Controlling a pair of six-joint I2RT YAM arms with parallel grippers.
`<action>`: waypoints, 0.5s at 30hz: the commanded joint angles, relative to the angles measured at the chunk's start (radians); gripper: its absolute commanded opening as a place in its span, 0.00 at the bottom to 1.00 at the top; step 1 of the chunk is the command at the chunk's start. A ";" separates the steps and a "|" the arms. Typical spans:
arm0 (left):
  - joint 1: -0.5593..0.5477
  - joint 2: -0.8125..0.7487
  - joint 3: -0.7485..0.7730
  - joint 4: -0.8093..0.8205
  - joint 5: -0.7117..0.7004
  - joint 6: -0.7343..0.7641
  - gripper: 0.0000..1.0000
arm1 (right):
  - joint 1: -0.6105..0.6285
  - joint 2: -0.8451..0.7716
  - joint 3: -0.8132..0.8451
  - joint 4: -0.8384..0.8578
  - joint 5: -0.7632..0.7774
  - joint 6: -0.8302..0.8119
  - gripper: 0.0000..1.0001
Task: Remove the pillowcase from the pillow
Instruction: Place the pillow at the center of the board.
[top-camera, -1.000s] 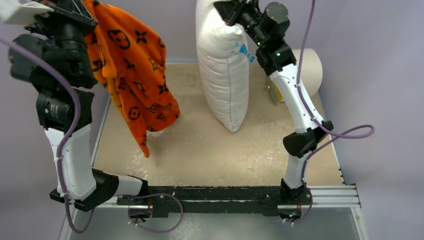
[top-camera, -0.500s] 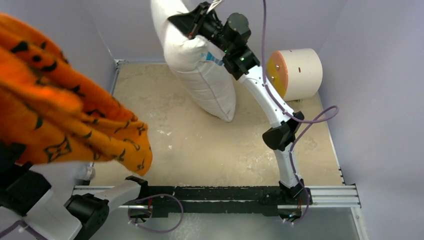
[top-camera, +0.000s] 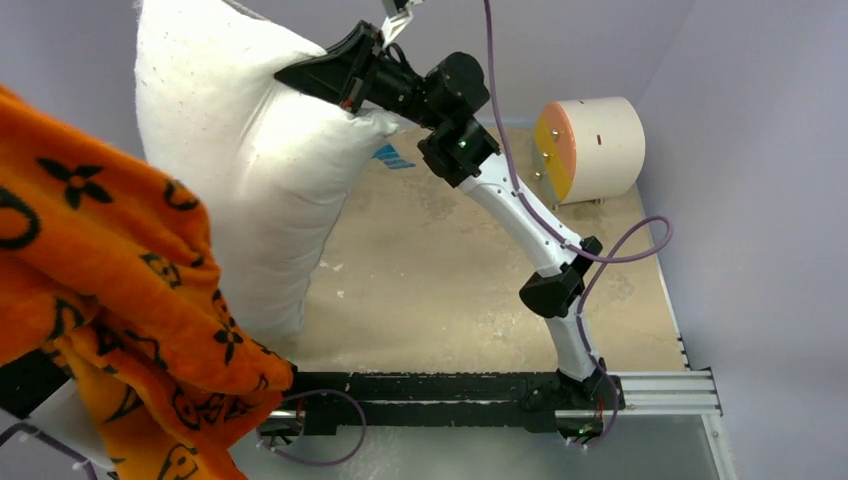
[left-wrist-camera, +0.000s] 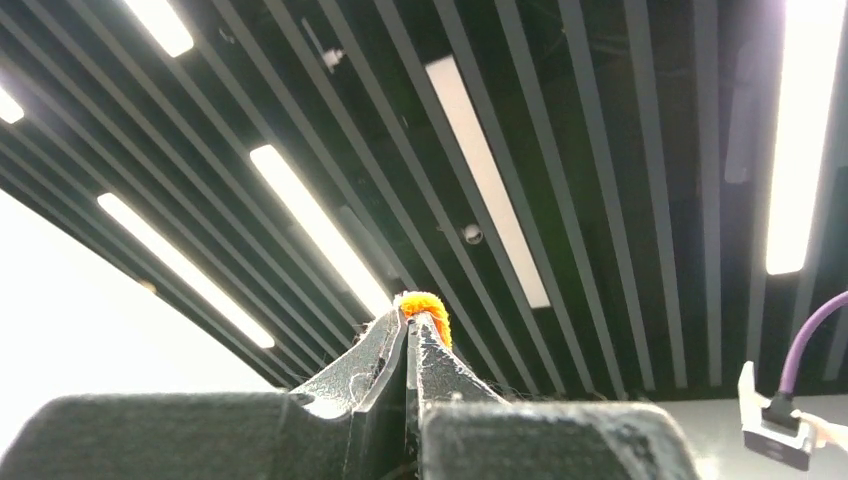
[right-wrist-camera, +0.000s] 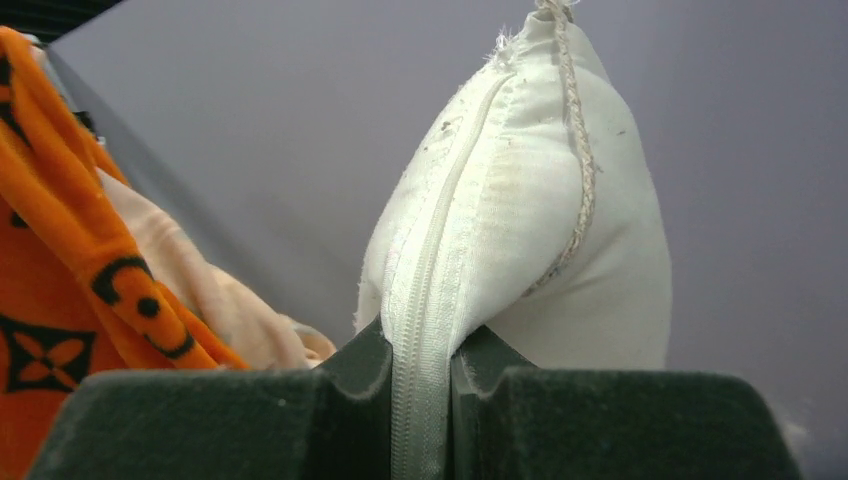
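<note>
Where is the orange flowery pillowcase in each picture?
Top external: the pillowcase fills the lower left, overlapping the pillow.
Left wrist: only a small orange bit of it shows near the centre, pinched in the left end effector.
Right wrist: along the left edge, left of the pillow.
Shared landmark: the white pillow, seen in the top and right wrist views; the left wrist view shows otherwise only ceiling.

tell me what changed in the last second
The right gripper swung the pillow left and closer to the camera; the left gripper carried the pillowcase to the near left. Both grips held; the white cylinder stayed put.
</note>
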 joint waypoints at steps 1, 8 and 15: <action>-0.007 0.101 0.009 -0.003 0.059 -0.079 0.00 | -0.073 -0.135 0.029 0.331 0.015 0.171 0.00; -0.016 0.129 -0.082 -0.026 0.051 -0.054 0.00 | -0.218 0.142 0.030 0.282 -0.061 0.368 0.33; -0.016 0.207 -0.118 -0.068 0.090 -0.024 0.00 | -0.285 0.219 -0.141 -0.099 -0.075 0.023 0.99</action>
